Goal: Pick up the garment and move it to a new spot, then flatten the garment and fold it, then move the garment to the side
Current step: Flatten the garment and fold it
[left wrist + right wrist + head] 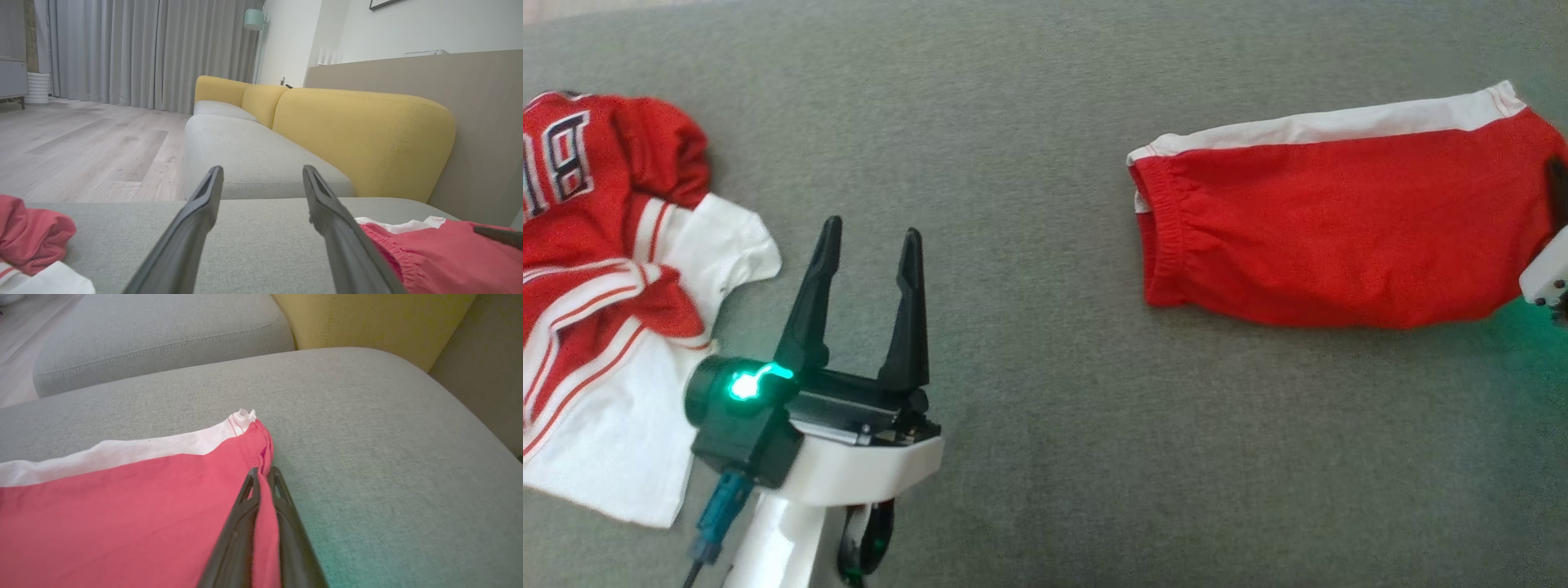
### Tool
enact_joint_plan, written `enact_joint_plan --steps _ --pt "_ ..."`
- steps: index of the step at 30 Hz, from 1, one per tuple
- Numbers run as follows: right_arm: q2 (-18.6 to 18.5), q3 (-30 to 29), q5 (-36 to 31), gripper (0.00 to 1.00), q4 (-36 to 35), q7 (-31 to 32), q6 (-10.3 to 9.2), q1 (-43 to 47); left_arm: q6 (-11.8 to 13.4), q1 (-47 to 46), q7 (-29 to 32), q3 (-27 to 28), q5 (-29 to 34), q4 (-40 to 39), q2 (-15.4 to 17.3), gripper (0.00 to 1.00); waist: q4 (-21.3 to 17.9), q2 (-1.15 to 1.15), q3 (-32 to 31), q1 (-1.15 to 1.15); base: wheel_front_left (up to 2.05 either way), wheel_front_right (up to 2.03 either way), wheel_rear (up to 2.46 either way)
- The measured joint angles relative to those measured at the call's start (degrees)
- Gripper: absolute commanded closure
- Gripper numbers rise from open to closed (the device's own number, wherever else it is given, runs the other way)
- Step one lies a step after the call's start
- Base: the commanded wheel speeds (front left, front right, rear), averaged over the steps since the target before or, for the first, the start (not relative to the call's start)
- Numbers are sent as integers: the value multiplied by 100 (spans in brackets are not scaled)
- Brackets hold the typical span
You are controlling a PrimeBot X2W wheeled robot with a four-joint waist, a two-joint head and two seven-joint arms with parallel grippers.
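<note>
**Jaws: right pair clamped on the red shorts [1339, 220], left pair spread and empty**

Nearest the robot, the left gripper [872, 229] hovers over the bare grey cushion [1045, 457]. Its two dark fingers stand wide apart with nothing between them, and they touch no cloth. Just to its left lies a crumpled red-and-white jersey [596, 245], bunched and untidy. It looks like a separate piece, not the one in hand.

Farther out and well to the right, the shorts lie flat on the same cushion. The elastic waistband faces the left gripper and a white side stripe runs along the far edge. At their far right end the right gripper [264, 469] has its fingers closed narrowly on a pinch of red fabric at the hem, close to the white-trimmed corner. The cloth rises slightly into the grip.

The shorts appear smooth and doubled leg on leg. By that reading the relocation, the flattening and at least one fold are done. What remains is probably a second fold, waistband to hem, or the slide to the side. The hem grip would suit either. The left gripper is free to take the waistband if a fold is needed.

Beyond the cushion are a yellow backrest [359, 134], then wooden floor [81, 143] and grey curtains [143, 49].
</note>
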Motion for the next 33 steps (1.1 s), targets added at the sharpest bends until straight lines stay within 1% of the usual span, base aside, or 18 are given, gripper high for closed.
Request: enact_joint_plan --steps 4,6,11,17,20,22,25,29,30,31,32,33 --pt "11 -14 136 100 -91 -252 0 78 -44 1 0 112 37 11 -4 0 -164 0 -40 0 0 0 0" --pt "24 -1 140 100 -187 -383 0 75 -49 1 0 138 156 11 -7 0 -223 0 -56 1 0 0 0" --pt "109 65 200 100 -543 -594 0 62 -96 7 0 252 204 34 -12 0 -275 0 -139 1 0 0 0" --pt "328 371 325 100 -1647 -613 0 71 -98 200 0 272 213 82 -14 0 -259 0 -302 0 0 0 0" --pt "419 588 339 100 -2320 -457 0 168 -94 250 0 266 211 104 -15 0 -186 0 -346 0 0 0 0" --pt "543 757 311 100 -2754 -325 0 297 -92 249 0 250 192 110 -15 0 -126 0 -370 0 0 0 0" --pt "831 979 159 100 -3281 -81 0 582 -74 250 0 204 157 133 -15 0 -20 0 -381 0 0 0 0" --pt "1328 1224 -202 99 -3621 326 0 1012 -35 249 0 149 68 175 -15 0 146 0 -360 0 0 0 0" --pt "1460 1291 -257 75 -3665 443 0 1134 -34 249 0 133 49 185 -15 0 188 0 -353 1 0 0 0" --pt "1584 1326 -318 16 -3702 511 0 1273 -34 249 0 114 49 196 -15 0 232 0 -348 0 0 0 0" --pt "1696 1302 -399 0 -3754 512 0 1420 -33 249 0 99 49 200 -15 0 274 0 -344 0 0 0 0" --pt "1773 1234 -508 0 -3815 481 0 1544 -19 249 0 94 48 202 -15 0 311 0 -342 0 0 0 0"
